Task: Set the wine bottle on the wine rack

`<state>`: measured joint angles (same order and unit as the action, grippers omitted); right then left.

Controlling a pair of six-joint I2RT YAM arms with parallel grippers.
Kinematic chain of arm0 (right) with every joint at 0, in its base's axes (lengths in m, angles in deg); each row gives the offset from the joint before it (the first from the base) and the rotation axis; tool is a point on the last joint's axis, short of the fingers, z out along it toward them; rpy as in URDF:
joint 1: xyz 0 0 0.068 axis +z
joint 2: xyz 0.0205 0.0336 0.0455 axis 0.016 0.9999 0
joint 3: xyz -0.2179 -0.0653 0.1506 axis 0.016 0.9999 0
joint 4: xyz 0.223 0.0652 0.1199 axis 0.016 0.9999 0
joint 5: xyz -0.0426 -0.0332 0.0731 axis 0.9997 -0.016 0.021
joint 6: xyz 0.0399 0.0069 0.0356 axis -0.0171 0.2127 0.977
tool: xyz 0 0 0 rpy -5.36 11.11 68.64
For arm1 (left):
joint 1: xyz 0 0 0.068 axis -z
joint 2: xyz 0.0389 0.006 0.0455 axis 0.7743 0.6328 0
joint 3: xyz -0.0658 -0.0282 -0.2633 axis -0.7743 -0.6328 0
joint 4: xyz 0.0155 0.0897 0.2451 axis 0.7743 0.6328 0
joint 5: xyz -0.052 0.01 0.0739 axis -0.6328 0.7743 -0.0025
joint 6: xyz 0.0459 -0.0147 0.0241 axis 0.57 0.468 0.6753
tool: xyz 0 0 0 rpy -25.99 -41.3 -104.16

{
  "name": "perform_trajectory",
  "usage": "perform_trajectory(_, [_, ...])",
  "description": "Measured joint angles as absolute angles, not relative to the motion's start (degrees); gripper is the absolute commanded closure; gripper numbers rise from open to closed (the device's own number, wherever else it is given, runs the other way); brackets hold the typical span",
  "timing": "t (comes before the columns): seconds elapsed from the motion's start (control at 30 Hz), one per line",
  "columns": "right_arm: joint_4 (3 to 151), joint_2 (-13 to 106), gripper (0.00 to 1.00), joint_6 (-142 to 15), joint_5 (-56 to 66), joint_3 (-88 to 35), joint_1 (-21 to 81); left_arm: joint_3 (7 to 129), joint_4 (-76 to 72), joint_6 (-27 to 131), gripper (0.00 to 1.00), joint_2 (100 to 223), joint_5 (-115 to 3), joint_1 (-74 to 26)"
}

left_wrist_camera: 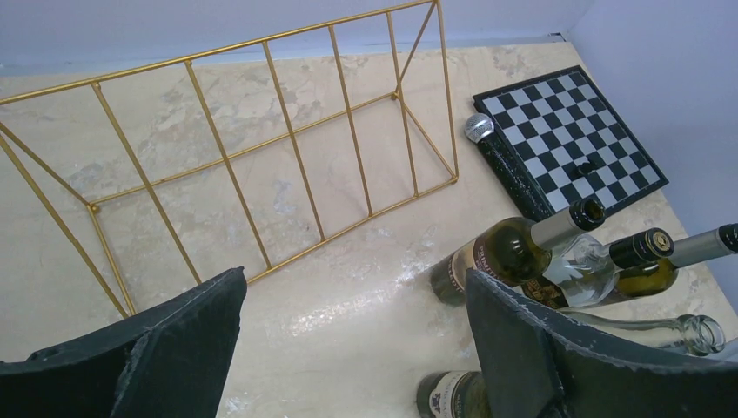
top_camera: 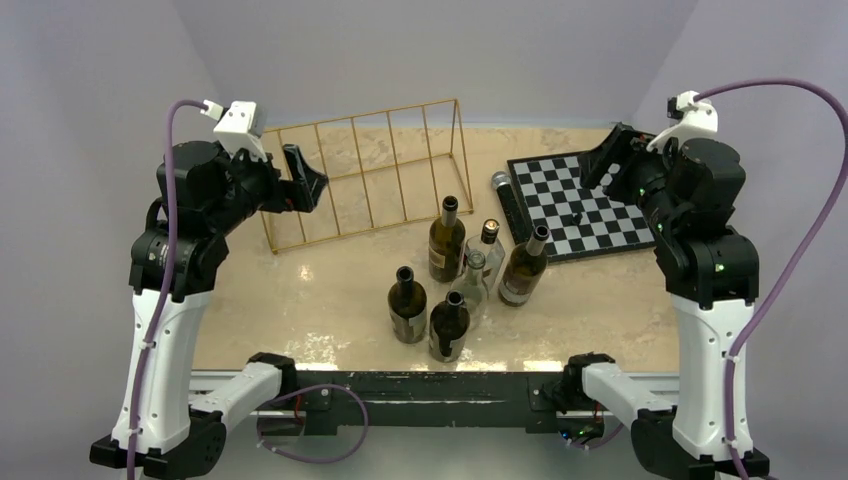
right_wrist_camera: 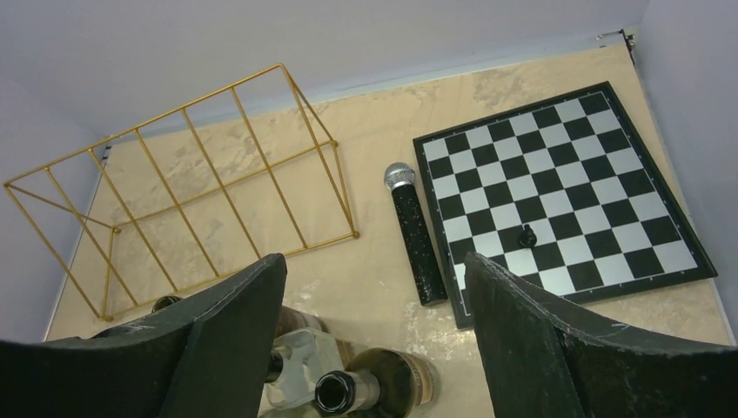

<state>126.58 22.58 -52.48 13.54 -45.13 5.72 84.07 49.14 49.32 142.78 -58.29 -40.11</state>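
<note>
The gold wire wine rack lies at the back left of the table; it also shows in the left wrist view and the right wrist view. Several wine bottles stand upright in a cluster at mid-table: a dark one nearest the rack, a dark one to the right, two dark ones in front and clear ones between. My left gripper is open and empty above the rack's left end. My right gripper is open and empty above the chessboard's back edge.
A black-and-white chessboard lies at the back right with one small black piece on it. A black microphone with a silver head lies along the board's left edge. Grey walls close in the table on three sides.
</note>
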Motion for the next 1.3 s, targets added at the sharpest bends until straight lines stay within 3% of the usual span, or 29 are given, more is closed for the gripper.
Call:
perform_trajectory(0.57, [126.8,25.2,0.19,-52.9,11.1,-46.6,5.7,84.4,51.4,49.1,0.01,141.6,-58.4,-40.1])
perform_trajectory(0.73, [126.8,24.7,0.04,-52.8,9.7,-46.5,5.7,84.4,52.2,50.7,0.00,141.6,-64.0,-40.1])
perform_trajectory(0.93, [125.9,22.2,0.03,-52.8,6.5,-44.3,5.7,82.3,49.8,54.3,0.01,140.0,-82.9,-40.1])
perform_trajectory(1.1, [125.4,21.7,0.03,-52.2,5.1,-43.0,5.7,71.9,41.2,53.0,0.01,134.4,-100.7,-37.7])
perform_trajectory(1.3, [125.1,21.7,0.03,-52.0,5.0,-41.1,5.7,58.5,28.7,48.7,0.01,126.5,-97.3,-30.0])
